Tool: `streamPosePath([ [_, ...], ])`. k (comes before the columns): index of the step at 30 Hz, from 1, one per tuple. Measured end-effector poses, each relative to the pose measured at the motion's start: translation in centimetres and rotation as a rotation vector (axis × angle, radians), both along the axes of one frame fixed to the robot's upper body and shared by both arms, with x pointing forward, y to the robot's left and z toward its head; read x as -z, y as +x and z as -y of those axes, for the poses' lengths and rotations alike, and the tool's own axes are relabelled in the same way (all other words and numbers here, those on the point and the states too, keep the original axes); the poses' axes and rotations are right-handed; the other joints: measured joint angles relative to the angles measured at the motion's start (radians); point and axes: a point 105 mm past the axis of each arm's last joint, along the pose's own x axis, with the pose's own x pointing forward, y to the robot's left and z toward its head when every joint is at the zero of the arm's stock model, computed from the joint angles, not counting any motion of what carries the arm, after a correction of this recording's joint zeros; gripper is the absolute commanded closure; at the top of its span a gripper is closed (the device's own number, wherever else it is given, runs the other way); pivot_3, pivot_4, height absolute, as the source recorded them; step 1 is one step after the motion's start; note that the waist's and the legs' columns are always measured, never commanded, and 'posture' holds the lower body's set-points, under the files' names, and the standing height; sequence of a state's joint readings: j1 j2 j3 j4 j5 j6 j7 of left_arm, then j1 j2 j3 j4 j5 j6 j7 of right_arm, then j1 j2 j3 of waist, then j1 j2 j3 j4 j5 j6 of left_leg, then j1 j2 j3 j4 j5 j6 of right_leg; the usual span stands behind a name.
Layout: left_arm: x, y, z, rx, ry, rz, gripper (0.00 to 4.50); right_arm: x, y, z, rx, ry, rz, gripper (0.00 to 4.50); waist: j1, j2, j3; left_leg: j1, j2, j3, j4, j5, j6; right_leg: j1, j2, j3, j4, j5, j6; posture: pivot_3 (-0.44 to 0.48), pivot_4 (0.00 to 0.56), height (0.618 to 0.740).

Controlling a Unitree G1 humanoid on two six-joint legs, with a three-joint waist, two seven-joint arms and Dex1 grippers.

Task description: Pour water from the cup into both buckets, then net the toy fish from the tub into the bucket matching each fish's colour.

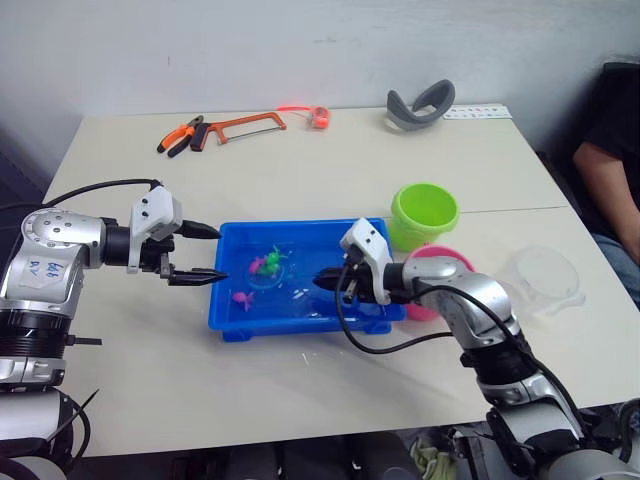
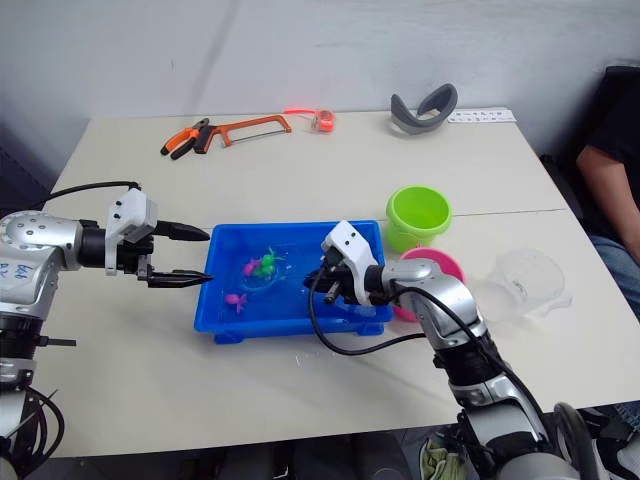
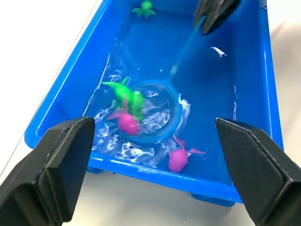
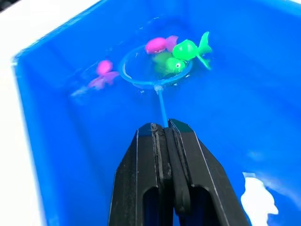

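The blue tub [image 1: 300, 226] holds water in the middle of the table. My right gripper [image 1: 322, 280] is inside it at the right end, shut on the net's thin handle [image 4: 161, 107]. The net's hoop [image 4: 136, 81] lies in the water with a green fish [image 4: 168, 64] inside it; a second green fish [image 4: 186, 49] and a pink fish [image 4: 157, 44] rest at its rim. Another pink fish [image 3: 178, 160] floats beside the hoop. My left gripper [image 1: 222, 254] is open at the tub's left edge. The green bucket [image 1: 425, 210], the pink bucket [image 1: 440, 262] and the clear cup [image 1: 545, 278] stand to the right.
A hacksaw [image 1: 250, 125], orange pliers [image 1: 180, 137], a small orange-red item [image 1: 318, 117] and a grey curved band [image 1: 420, 105] lie along the table's far side. A seated person [image 1: 610, 170] is at the right edge. A further green fish [image 3: 145, 9] floats at the tub's far end.
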State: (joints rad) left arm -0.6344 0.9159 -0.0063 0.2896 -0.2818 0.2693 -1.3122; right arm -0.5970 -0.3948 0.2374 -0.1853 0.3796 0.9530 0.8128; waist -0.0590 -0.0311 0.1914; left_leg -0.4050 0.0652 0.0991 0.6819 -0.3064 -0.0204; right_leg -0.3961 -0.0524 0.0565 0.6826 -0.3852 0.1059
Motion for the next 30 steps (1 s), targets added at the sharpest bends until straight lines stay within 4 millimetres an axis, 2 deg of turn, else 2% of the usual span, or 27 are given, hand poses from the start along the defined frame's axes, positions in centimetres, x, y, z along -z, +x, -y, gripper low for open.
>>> streamPosePath([
  [6, -0.6, 0.5, 0.2, 0.002, -0.002, 0.022, 0.05, 0.6, -1.1, 1.5, -0.014, -0.037, -0.019, 4.50, 0.002, 0.000, 0.000, 0.000, 0.000, 0.000, 0.000, 0.000, 0.000, 0.000, 0.000, 0.000, 0.000, 0.000, 0.000, 0.000, 0.150, 0.740],
  [13, -0.6, 0.9, 0.7, 0.025, -0.010, 0.026, 0.05, -1.0, -1.8, 2.2, -0.009, 0.076, -0.094, 4.50, 0.002, 0.000, 0.000, 0.000, 0.000, 0.000, 0.000, 0.000, 0.000, 0.000, 0.001, 0.000, 0.000, 0.000, 0.000, 0.000, 0.150, 0.740],
  [18, -0.5, 1.1, 0.7, 0.026, -0.005, 0.023, 0.05, 0.5, -1.9, 3.5, 0.040, 0.009, -0.183, 4.50, 0.003, 0.000, 0.000, 0.000, 0.000, 0.000, 0.000, 0.000, 0.000, 0.000, 0.000, 0.000, 0.000, 0.000, 0.000, 0.000, 0.150, 0.740],
  [23, -1.0, 1.4, 0.8, 0.034, -0.003, 0.039, 0.05, 1.3, -1.8, 3.5, 0.037, -0.043, -0.162, 4.50, 0.000, 0.000, 0.000, 0.000, 0.000, 0.000, 0.000, 0.000, 0.000, 0.000, 0.001, 0.001, 0.000, 0.000, 0.000, 0.000, 0.150, 0.740],
  [30, -0.8, 1.4, 0.7, 0.033, -0.002, 0.032, 0.05, 0.6, -2.4, 3.3, -0.040, -0.026, -0.121, 4.50, 0.003, 0.000, 0.000, 0.000, 0.000, 0.000, 0.001, 0.000, 0.000, 0.000, 0.001, 0.000, 0.000, 0.000, 0.000, 0.000, 0.150, 0.740],
])
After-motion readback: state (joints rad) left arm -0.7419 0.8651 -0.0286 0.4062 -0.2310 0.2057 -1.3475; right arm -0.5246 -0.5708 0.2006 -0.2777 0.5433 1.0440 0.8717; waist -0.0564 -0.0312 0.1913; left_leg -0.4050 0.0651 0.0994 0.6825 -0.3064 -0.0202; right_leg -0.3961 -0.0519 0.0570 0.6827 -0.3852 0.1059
